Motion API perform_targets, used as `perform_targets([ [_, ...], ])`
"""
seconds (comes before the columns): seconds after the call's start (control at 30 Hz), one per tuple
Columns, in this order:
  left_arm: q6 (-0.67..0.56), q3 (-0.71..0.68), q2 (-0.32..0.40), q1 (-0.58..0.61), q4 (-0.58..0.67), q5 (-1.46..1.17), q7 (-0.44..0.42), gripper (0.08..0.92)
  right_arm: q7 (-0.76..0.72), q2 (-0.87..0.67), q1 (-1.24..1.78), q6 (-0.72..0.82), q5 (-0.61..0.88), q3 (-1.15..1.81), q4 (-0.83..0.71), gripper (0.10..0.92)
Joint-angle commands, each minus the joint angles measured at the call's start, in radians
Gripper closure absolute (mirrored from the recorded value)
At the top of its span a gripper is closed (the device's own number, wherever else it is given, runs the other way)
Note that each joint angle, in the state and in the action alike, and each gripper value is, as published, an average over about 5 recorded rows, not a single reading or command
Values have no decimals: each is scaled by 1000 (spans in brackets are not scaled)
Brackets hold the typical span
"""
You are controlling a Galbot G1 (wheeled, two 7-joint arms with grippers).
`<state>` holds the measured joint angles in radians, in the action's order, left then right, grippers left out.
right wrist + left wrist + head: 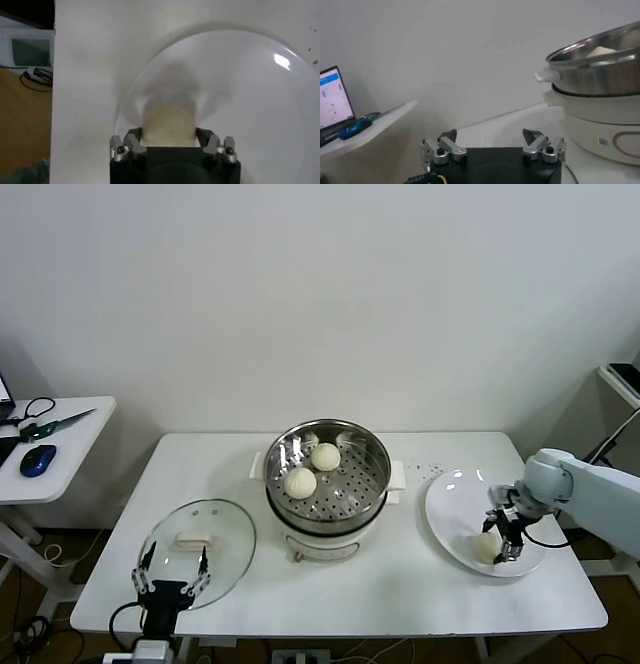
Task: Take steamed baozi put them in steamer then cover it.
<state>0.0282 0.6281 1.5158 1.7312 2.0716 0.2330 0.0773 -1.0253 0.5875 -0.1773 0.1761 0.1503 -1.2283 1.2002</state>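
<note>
On the side table off the left edge of the counter point(400, 584), the head view shows a blue mouse point(38, 459) and scissors point(55, 425); the left wrist view adds a lit laptop screen point(334, 102) that the head view shows only as a sliver. The left claw point(171, 575) sits at the front-left corner of the counter, fingers spread wide and holding nothing, over the near rim of the cover point(199, 551), which lies flat on the counter with its white handle up. The left wrist view confirms the wide stance of the left claw point(492, 145) but does not show the cover beneath it. At the counter's centre stands the steamer point(328, 484), with two steamed baozi point(313, 469) resting on its perforated floor; from the left wrist view the steamer point(600, 100) is seen side-on, with only the top of one bun showing above the rim. Near the right edge lies a white plate point(452, 502). The right claw point(508, 536) is lowered onto the plate's front part, its fingers set on either side of a third bun. The right wrist view shows the right claw point(170, 145) bracketing that bun closely on both sides; whether the pads actually press it cannot be told.
</note>
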Motion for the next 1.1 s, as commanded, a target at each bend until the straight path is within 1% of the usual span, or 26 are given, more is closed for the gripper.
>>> perform_targets([
  [0.03,-2,0,0,2,-3,0,1,177,-5,11,-40,-17,6,-27,-8,339],
  [0.13,-2,0,-1,2,-3,0,1,177,-16,18,-122,-60,4,-75,-2,344],
  [0.33,-4,1,-4,6,-2,-2,1,177,-75,74,-406,-306,-68,-234,40,347],
  [0.5,-3,-1,-3,10,-2,0,2,177,-102,179,-640,-473,-91,-349,63,347],
  [0.7,1,-7,1,10,5,-4,1,177,-109,321,-752,-645,-89,-375,65,340],
  [0.9,11,-15,9,7,16,-25,-2,177,-111,469,-749,-706,-93,-297,77,338],
  [1.1,13,-14,8,8,19,-27,-3,177,-114,607,-680,-709,-110,-228,102,338],
])
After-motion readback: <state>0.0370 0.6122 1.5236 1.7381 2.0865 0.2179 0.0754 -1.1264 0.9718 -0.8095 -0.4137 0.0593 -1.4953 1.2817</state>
